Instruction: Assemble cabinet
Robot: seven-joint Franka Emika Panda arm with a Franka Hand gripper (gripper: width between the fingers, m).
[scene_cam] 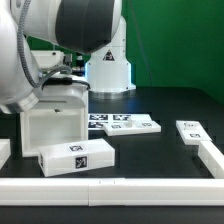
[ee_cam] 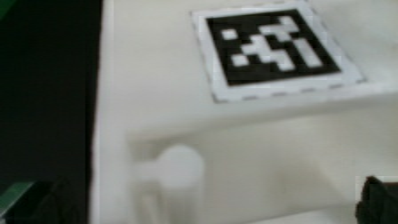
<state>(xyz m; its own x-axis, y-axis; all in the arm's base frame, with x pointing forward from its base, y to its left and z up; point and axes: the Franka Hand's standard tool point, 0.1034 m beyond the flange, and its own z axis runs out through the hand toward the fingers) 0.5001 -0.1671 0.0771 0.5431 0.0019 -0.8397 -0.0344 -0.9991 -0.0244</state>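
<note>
Recorded the gripper (ee_cam: pixel 199 203) with jaws set wide: one dark fingertip (ee_cam: pixel 379 197) at one corner of the wrist view, a dim dark-green shape at the opposite corner. Unable to tell whether either finger touches anything. Between them, close under the camera, found the cabinet (ee_cam: pixel 267 130): a white face, blurred, with a square black-and-white tag (ee_cam: pixel 270 50) and a small round knob (ee_cam: pixel 173 170) nearer the fingers. Beside that face, a strip of black table (ee_cam: pixel 45 80).

In the exterior view, noted the cabinet (scene_cam: pixel 55 128) standing upright on the table toward the exterior view's left, with the arm (scene_cam: pixel 25 55) stooped over its top and hiding the gripper. Just in front of the cabinet, a long white block (scene_cam: pixel 77 156) with two tags, lying flat. To the exterior view's right of the cabinet, the marker board (scene_cam: pixel 122 124) flat on the table. Farther right, well apart, a small white part (scene_cam: pixel 192 131) with a tag. Along the front and right edges, a white rail (scene_cam: pixel 110 187). Behind, the arm's white base (scene_cam: pixel 108 65) against a green backdrop (scene_cam: pixel 170 40).
</note>
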